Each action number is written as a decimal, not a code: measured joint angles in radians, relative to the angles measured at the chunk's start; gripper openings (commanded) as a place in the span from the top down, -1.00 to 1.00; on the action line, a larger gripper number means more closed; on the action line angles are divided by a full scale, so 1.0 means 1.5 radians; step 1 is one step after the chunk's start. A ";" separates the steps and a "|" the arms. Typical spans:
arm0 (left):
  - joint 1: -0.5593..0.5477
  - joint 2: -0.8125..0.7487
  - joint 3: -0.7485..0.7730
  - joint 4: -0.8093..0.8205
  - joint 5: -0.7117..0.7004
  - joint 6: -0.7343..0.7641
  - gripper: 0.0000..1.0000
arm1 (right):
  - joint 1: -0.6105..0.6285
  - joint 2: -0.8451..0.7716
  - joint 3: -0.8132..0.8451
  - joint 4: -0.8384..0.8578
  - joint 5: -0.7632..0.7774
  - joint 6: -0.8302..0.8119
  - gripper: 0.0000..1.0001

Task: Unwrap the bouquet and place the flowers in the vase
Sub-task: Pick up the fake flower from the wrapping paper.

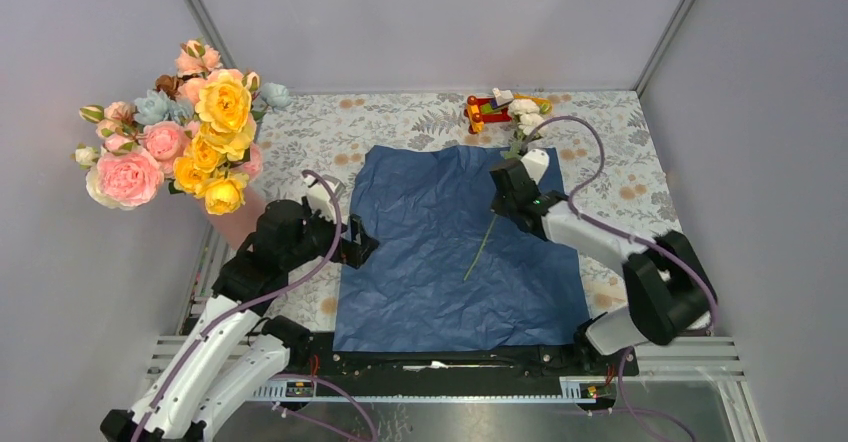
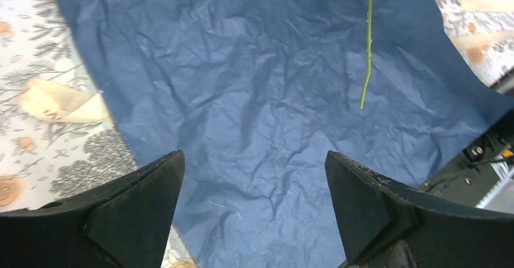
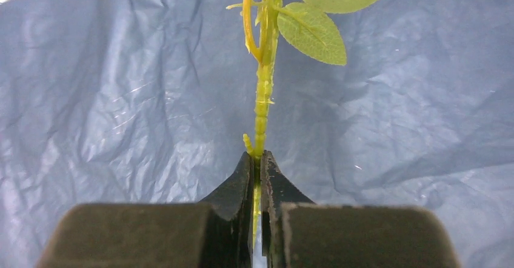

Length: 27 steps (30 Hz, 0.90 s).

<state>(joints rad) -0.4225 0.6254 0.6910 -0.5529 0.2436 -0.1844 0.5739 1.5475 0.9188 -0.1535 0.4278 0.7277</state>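
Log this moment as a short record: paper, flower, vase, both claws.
paper: blue sheet, unwrapped and spread flat
flower: single cream-headed stem, over the paper
right claw: shut on the flower's stem, below its leaves
left claw: open, holding nothing, above the paper's left part
vase: pink, at far left, holding a big bunch of pink and yellow blooms

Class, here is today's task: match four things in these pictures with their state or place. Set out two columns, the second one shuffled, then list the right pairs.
Column A
1. left gripper
2. right gripper
3. blue paper
4. vase

Column B
a. spread flat on the table
b. shut on a green stem
c. open, holding nothing
d. at the left, full of flowers

Pairs: 1-c, 2-b, 3-a, 4-d.
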 measured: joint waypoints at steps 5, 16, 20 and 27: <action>-0.074 0.031 0.006 0.024 0.004 -0.040 -0.86 | 0.000 -0.175 -0.109 0.068 -0.008 -0.043 1.00; -0.229 0.141 0.096 0.236 0.038 -0.189 -0.90 | -0.001 -0.542 -0.233 0.231 -0.294 -0.159 1.00; -0.233 0.156 0.113 0.352 0.082 -0.264 -0.92 | -0.001 -0.601 -0.234 0.284 -0.418 -0.161 1.00; -0.235 0.207 0.178 0.497 0.138 -0.364 -0.93 | 0.003 -0.580 -0.229 0.367 -0.615 -0.104 1.00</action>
<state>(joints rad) -0.7750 0.9352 0.9585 0.1932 0.4503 -0.7307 0.5781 0.6777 0.5747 0.3965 -0.4946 0.5713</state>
